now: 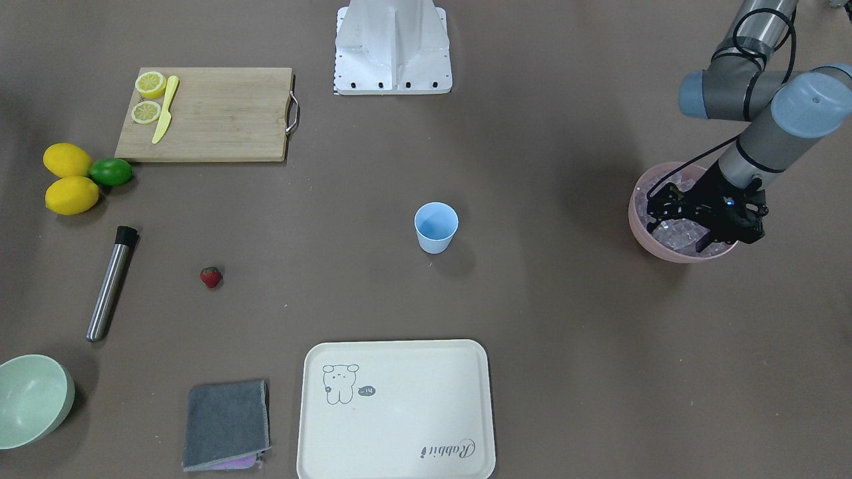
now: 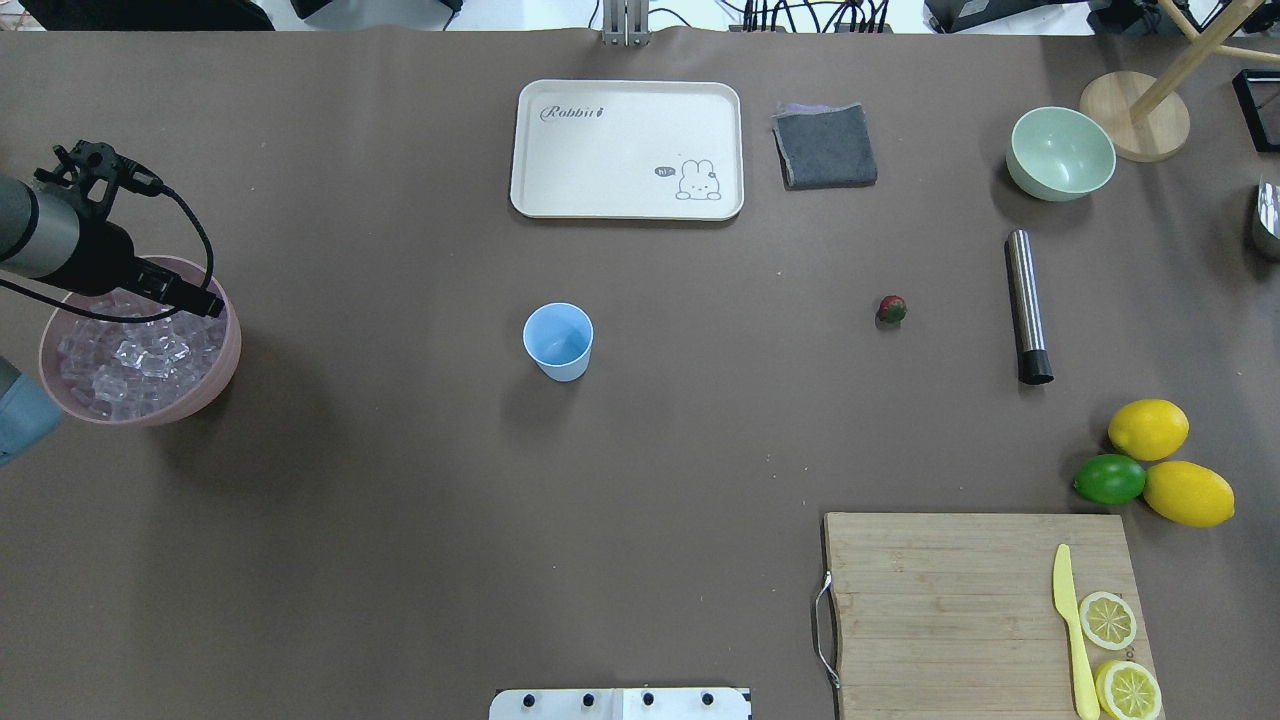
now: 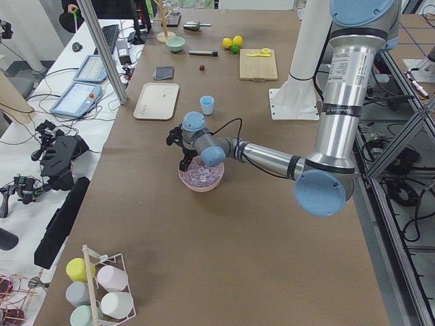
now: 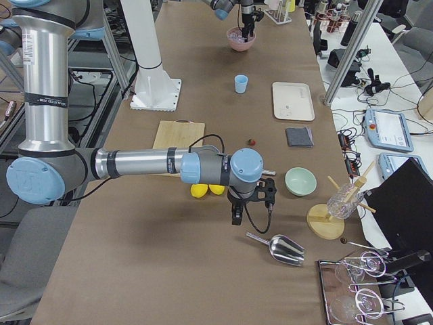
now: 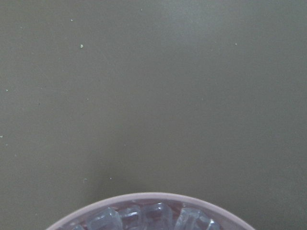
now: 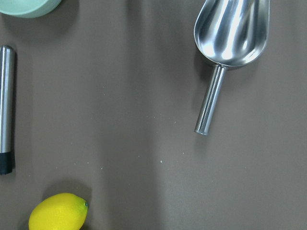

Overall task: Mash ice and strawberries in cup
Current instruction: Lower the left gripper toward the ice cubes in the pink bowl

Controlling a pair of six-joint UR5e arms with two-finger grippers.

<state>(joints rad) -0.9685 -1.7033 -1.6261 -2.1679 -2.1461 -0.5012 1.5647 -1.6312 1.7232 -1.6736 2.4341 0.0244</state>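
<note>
Pink bowl (image 1: 655, 247), at the table's end on the robot's left, is found filled with ice (image 1: 675, 233). The left gripper (image 1: 692, 223) is held directly over it, pointing down; its fingers are spread. The right gripper (image 4: 238, 215) is seen only from the side, above bare table near a steel scoop (image 6: 230, 33), and it is open too. The cup (image 1: 436, 227) stands upright at mid-table and appears empty. The strawberry (image 1: 211, 277) lies on the table, well apart from it.

The step in hand is judged to be the taking of ice. A single cube at the top of the heap should be pinched squarely, lifted clear of the rim, and released only when centred over the cup's mouth. Slipping is to be expected.

Counted:
- one cup
- one strawberry
- ice cubes beyond counting
- two whole lemons (image 1: 66, 159)
- one lime (image 1: 110, 171)
- two lemon halves (image 1: 150, 84)
- one knife (image 1: 164, 112)
- one board (image 1: 226, 113)
- one steel muddler (image 1: 112, 283)
- one tray (image 1: 399, 412)
- one cloth (image 1: 226, 422)
- one green bowl (image 1: 30, 399)
- one scoop
</note>
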